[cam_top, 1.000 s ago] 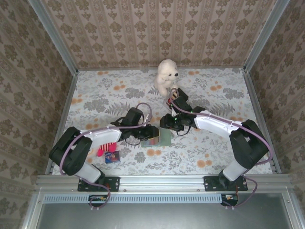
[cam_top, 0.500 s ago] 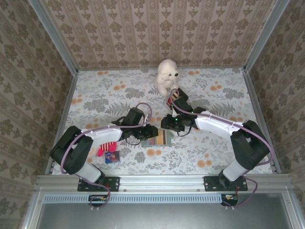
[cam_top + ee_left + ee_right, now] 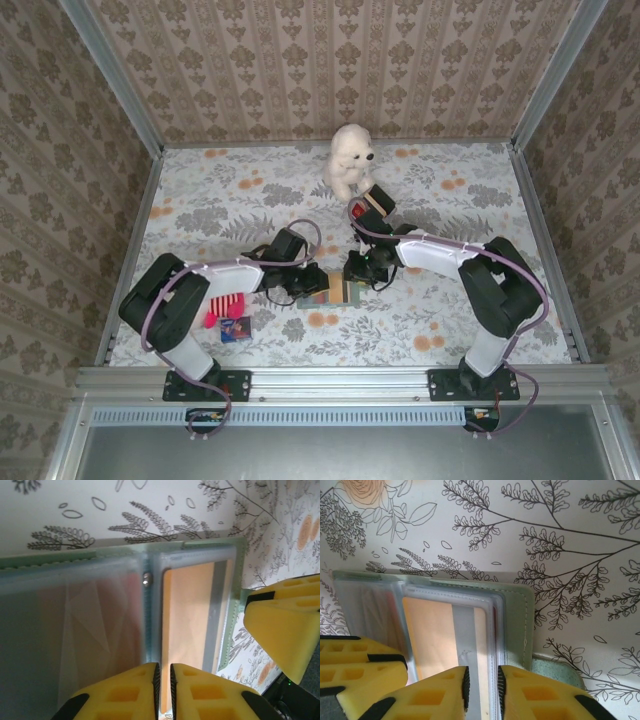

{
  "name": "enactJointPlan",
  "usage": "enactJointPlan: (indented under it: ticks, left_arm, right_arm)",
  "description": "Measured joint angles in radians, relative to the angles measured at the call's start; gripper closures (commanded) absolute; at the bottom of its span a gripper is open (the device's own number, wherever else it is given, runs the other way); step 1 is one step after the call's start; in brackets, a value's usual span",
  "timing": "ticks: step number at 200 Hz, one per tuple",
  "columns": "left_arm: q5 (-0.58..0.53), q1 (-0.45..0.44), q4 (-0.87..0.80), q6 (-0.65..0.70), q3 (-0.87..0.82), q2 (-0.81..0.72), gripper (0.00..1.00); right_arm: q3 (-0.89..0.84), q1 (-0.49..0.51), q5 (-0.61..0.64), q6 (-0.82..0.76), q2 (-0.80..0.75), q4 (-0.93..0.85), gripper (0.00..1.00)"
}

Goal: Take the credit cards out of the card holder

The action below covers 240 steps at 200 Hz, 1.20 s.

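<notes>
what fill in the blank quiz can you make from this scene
The holder lies ___, pockets up.
The card in its clear pocket is orange with a ___ stripe.
The bear at the far side is ___.
Missing words: open, grey, white.

The left arm and the right arm both reach forward and fold inward, so their wrists nearly meet. The left gripper points down, its yellow fingers drawn to a thin slit. The right gripper hangs just beside it, also angled down, jaws a narrow gap apart.
</notes>
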Motion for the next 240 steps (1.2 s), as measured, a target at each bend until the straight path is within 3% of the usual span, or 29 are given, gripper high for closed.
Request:
enactJointPlan:
  ticks: [240]
  left_arm:
    - [0.054, 0.034, 0.131, -0.067, -0.038, 0.032, 0.86]
  right_arm:
    - [0.042, 0.006, -0.039, -0.016, 0.081, 0.005, 0.81]
